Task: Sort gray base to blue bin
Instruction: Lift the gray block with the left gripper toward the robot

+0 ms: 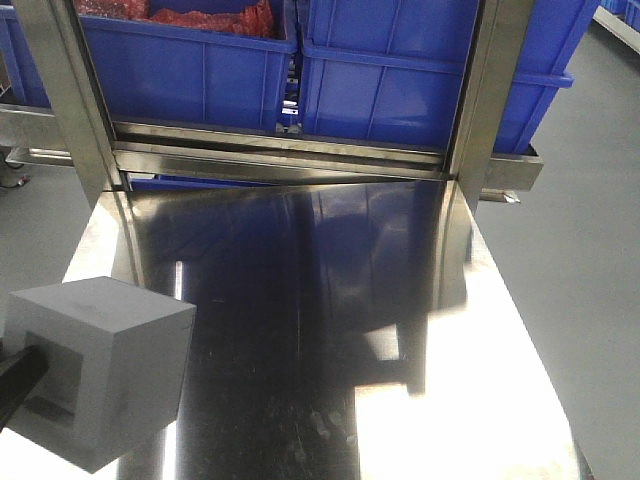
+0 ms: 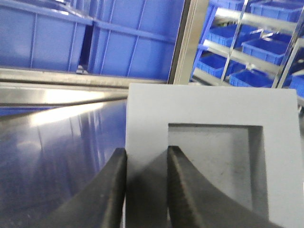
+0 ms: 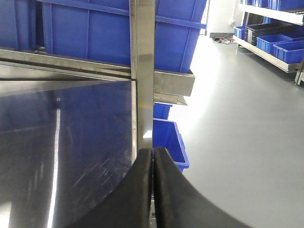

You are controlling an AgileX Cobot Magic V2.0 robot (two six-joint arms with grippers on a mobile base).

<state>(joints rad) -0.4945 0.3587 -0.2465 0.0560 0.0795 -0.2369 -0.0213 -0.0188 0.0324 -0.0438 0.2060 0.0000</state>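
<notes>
While the L gripper is clamped on one wall of the gray base, one finger on the outer face & the other inside the square recess, the pick looks done; carry & drop are left. R gripper is pinched together w/ nothing btw its fingers, over the steel table's right edge. Base is at the table's near-left corner, prob. lifted, can't confirm; blue bin sits on the rack past the far edge, well apart; base isn't in it yet.
</notes>
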